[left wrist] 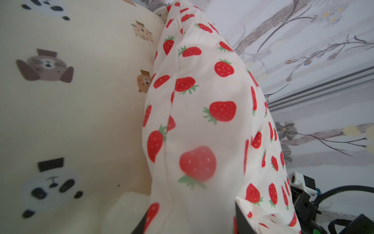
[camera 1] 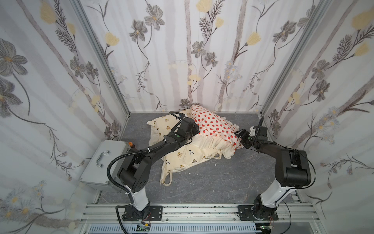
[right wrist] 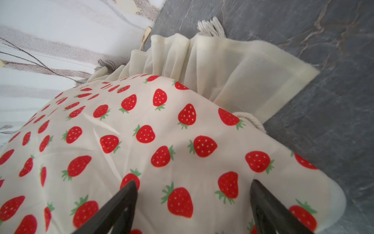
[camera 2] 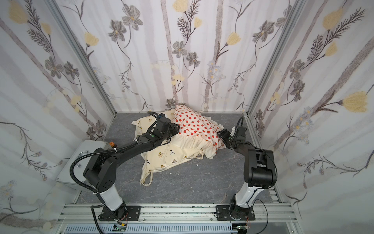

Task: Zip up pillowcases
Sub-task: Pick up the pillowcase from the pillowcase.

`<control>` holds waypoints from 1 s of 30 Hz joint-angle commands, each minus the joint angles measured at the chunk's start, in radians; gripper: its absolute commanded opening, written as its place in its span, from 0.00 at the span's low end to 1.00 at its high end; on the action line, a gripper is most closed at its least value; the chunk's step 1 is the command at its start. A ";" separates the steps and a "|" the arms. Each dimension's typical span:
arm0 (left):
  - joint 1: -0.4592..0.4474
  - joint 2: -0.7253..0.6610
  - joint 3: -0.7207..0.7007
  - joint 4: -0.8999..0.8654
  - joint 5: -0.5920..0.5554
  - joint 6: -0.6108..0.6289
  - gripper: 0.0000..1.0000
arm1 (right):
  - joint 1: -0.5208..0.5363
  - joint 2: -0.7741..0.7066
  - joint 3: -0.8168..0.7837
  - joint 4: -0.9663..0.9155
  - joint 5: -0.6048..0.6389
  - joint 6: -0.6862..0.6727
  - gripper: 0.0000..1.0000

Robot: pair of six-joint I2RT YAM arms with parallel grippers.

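Grey tabletop (camera 1: 202, 182); right pincer (right wrist: 192, 186) straddling strawberry pillowcase (right wrist: 141, 131).

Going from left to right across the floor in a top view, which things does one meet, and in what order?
From the left: silver metal case → bear pillowcase → strawberry pillowcase → right pincer.

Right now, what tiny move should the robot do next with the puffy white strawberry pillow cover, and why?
Probably pinch the left gripper shut on the white, red-strawberry fabric pillowcase. A fold of it bulges between the fingers, the right gripper straddles its other end, open, and no zipper shows yet, so it likely needs gripping and turning.
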 commanded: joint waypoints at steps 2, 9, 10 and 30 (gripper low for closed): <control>0.001 0.001 0.023 -0.001 0.000 0.005 0.35 | 0.015 0.050 0.031 0.077 -0.052 0.016 0.65; 0.010 -0.024 0.040 -0.041 0.011 0.027 0.34 | 0.015 -0.020 -0.010 0.144 -0.101 0.030 0.14; 0.013 -0.027 0.047 -0.050 0.017 0.030 0.34 | 0.015 -0.037 -0.018 0.145 -0.110 0.030 0.09; 0.018 0.327 0.741 -0.414 0.113 0.042 0.30 | 0.066 -0.719 0.113 -0.569 0.178 -0.088 0.00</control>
